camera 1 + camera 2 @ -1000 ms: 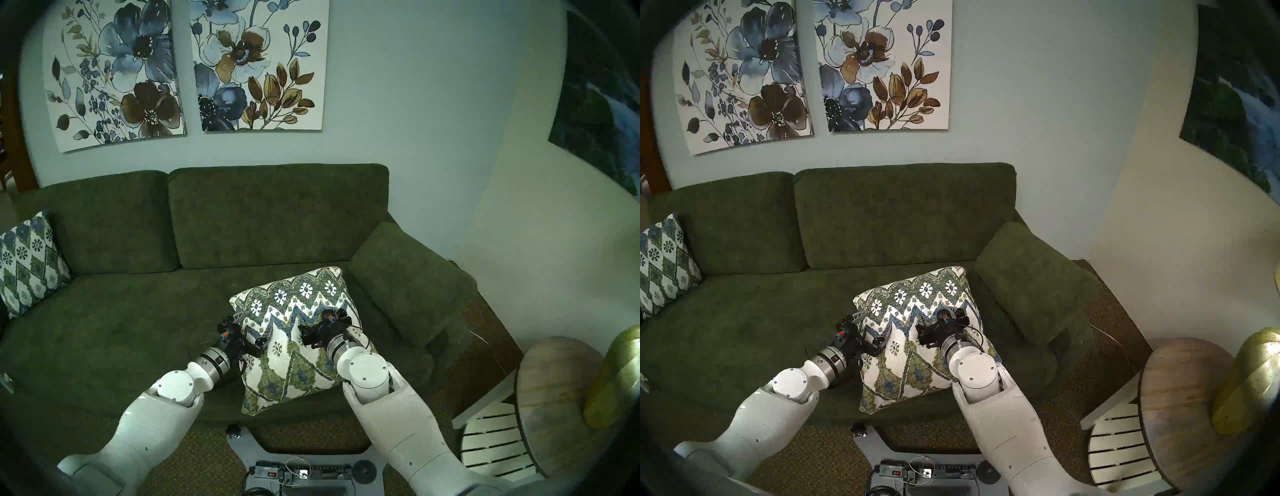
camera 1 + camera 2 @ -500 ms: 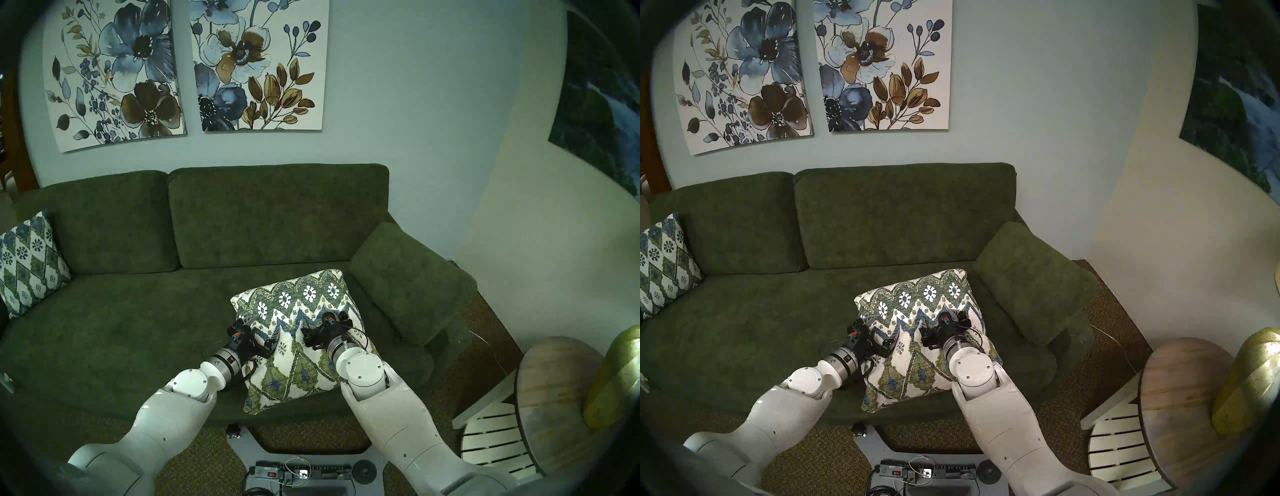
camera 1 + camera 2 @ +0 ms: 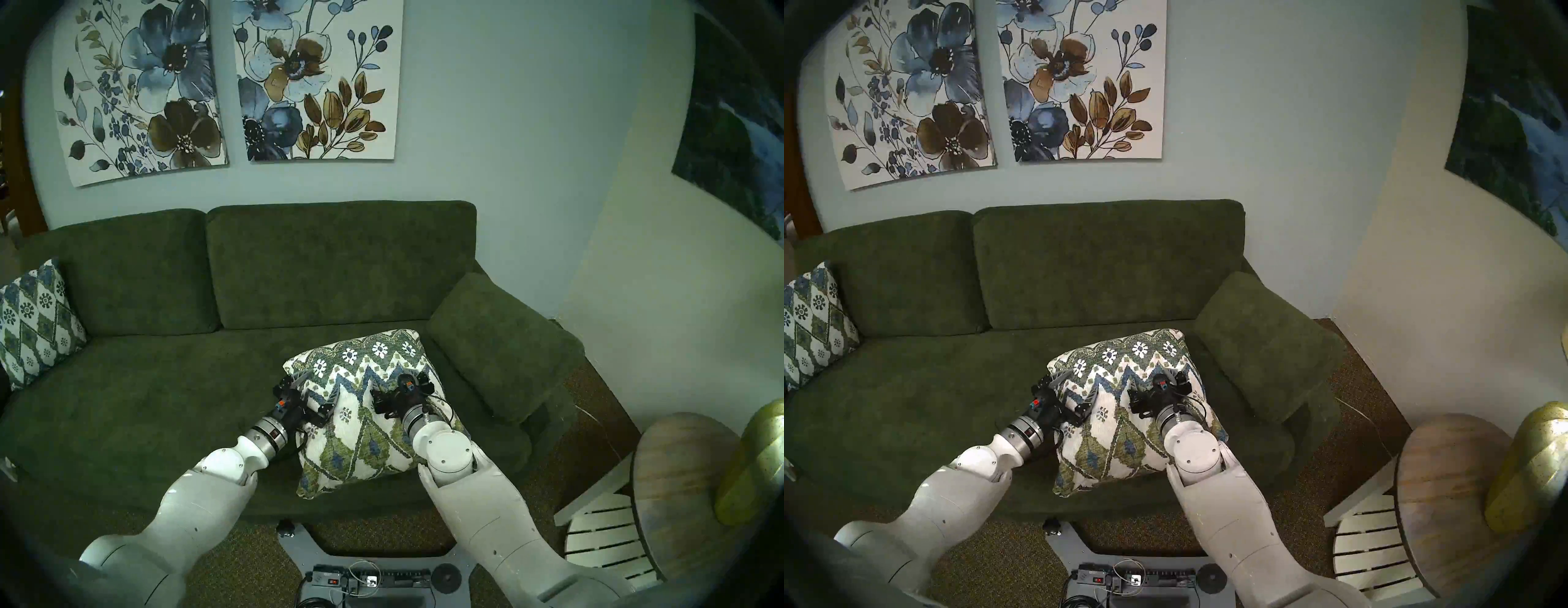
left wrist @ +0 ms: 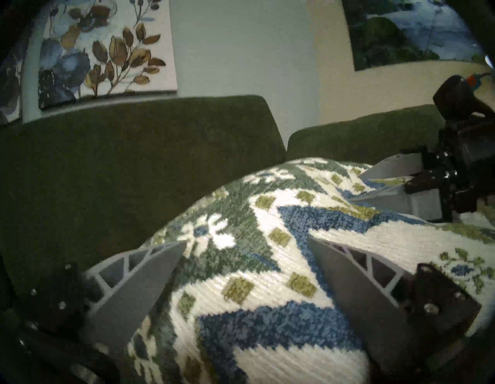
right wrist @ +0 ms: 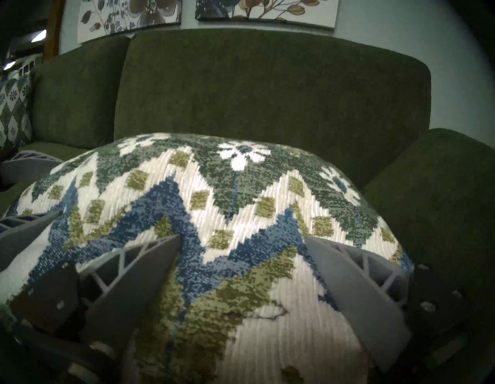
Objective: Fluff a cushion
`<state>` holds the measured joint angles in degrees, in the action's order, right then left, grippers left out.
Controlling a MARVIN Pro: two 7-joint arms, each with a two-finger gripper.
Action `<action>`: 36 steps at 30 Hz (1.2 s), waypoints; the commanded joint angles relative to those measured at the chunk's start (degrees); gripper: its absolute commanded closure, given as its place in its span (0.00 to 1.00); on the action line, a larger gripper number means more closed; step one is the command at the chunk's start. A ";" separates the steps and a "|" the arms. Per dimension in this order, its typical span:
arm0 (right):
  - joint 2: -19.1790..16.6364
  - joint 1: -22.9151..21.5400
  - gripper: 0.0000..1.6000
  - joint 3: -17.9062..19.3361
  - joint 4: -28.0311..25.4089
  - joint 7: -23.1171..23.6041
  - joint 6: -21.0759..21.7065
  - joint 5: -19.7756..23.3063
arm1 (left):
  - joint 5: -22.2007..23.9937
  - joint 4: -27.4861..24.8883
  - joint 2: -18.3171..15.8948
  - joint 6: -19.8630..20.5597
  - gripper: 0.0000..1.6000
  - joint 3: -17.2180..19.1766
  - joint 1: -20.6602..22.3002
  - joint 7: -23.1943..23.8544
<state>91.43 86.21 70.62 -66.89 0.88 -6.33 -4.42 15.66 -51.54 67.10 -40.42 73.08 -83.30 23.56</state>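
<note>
The cushion (image 3: 360, 437) (image 3: 1119, 437), white with green and blue zigzags and flower rosettes, lies plump on the right half of the green sofa's seat (image 3: 148, 403). My left gripper (image 3: 316, 388) (image 4: 247, 241) is open, its grey fingers (image 4: 150, 270) dug into the cushion's left top side with fabric bulging between them. My right gripper (image 3: 399, 377) (image 5: 243, 238) is open too, pressing into the cushion's top right, its fingers (image 5: 139, 265) sunk in the weave. Neither jaw pinches the fabric.
A darker diamond-lattice cushion (image 3: 38, 322) leans at the sofa's far left. The padded armrest (image 3: 500, 339) stands just right of the cushion. A round wooden side table (image 3: 679, 488), a white slatted stand (image 3: 602, 539) and a gold object (image 3: 755, 458) crowd the right.
My left gripper moved right and away from me onto the cushion, squeezing its left side inward. The right gripper edged slightly farther. The cushion bulged higher between them.
</note>
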 commanded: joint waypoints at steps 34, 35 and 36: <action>-2.99 7.46 0.00 2.92 -32.37 0.57 -10.68 5.33 | 5.05 -31.89 -11.63 -14.58 0.00 11.85 -11.08 2.08; -3.47 8.67 0.00 3.10 -33.09 0.60 -10.20 5.41 | 5.45 -32.64 -11.74 -14.58 0.00 11.92 -12.26 1.96; -4.29 9.59 0.00 3.20 -33.37 0.86 -9.47 5.68 | 6.08 -33.42 -11.92 -14.58 0.00 12.05 -13.71 1.89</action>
<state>90.16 89.52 73.37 -94.76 1.11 -16.65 0.73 18.91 -79.06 56.43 -54.57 83.69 -90.73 26.02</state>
